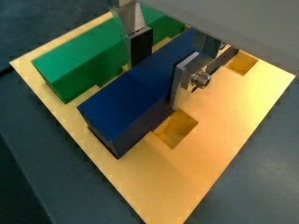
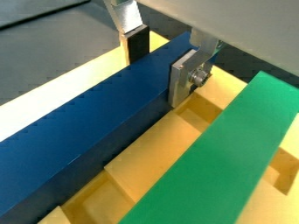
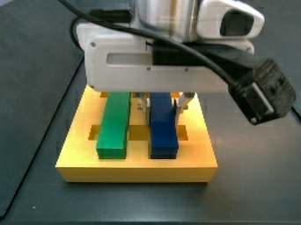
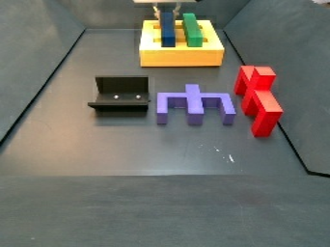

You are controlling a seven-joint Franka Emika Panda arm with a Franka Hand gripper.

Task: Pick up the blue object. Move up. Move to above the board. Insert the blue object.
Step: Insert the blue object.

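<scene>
over the board [image 3: 135, 165], the gripper [image 3: 163, 107] is clamping its jaws on the blue object [image 3: 165, 136], which looks seated beside the green bar [image 3: 113, 130]; releasing is what remains.

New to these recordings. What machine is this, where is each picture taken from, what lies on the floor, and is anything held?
It is a robot arm with one two-finger gripper. Two pictures come from cameras on its wrist, looking down past the silver fingers; two come from cameras fixed beside the table. The gripper is over the yellow board, its fingers closed on either side of the blue object, a long dark-blue bar lying in the board beside a green bar. Whether the blue object is fully seated cannot be told. In a side view, nearer the camera, lie a dark fixture, a purple notched block and a red notched block.
</scene>
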